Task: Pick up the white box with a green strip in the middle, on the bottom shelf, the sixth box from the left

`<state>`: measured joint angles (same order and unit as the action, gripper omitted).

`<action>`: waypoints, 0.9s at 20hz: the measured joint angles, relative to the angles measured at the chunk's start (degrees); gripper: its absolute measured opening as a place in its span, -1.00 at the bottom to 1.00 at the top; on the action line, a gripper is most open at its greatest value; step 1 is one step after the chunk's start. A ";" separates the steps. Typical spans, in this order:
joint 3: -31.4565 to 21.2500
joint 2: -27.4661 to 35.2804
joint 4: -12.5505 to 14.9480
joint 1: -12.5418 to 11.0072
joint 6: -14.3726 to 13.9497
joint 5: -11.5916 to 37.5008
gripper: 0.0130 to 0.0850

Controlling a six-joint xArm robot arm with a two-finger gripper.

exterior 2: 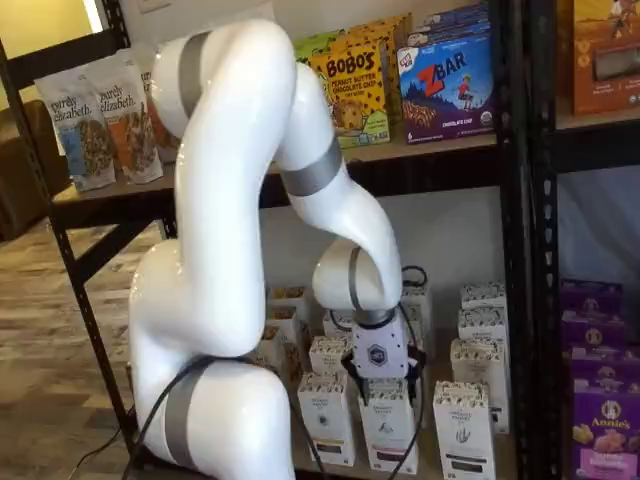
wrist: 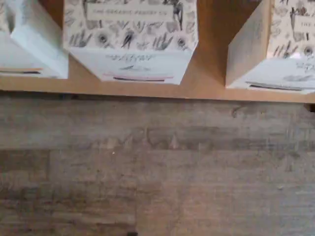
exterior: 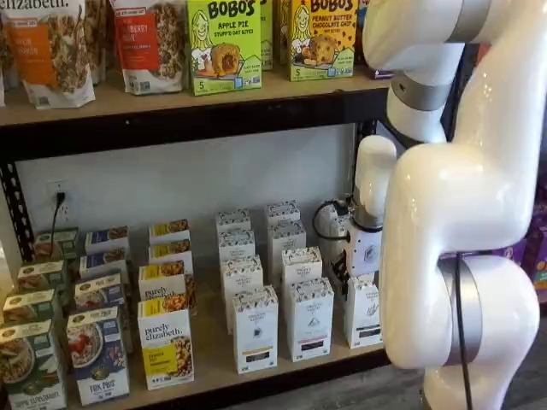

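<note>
The white box (exterior: 362, 312) stands at the right end of the front row on the bottom shelf (exterior: 214, 367), and also shows in the other shelf view (exterior 2: 462, 430). In the wrist view the white box (wrist: 295, 49) has a speckled top and a dark strip, and stands by the shelf's front edge (wrist: 206, 86). My gripper (exterior 2: 383, 388) hangs open with nothing held. It is level with the carton tops and lines up with the neighbouring white carton (exterior 2: 390, 430). That neighbour (wrist: 130, 44) carries a pinkish strip.
A third white carton (exterior: 255, 329) and yellow-banded purely elizabeth boxes (exterior: 167, 342) stand further left. The upper board holds Bobo's boxes (exterior: 224, 43). A black upright (exterior 2: 520, 250) and purple boxes (exterior 2: 605, 420) are at the right. Plank floor (wrist: 157, 187) lies below the shelf edge.
</note>
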<state>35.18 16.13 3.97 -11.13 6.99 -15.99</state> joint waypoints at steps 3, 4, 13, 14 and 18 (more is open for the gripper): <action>3.47 4.41 0.57 -1.47 0.88 1.08 1.00; 4.84 5.98 0.88 -2.04 1.16 1.39 1.00; 16.22 16.98 -0.88 -5.35 6.18 3.58 1.00; 17.22 17.78 -1.45 -5.52 6.91 3.65 1.00; 21.81 20.92 -4.16 -6.08 10.07 2.62 1.00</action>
<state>56.99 37.05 -0.19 -17.21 17.06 -13.36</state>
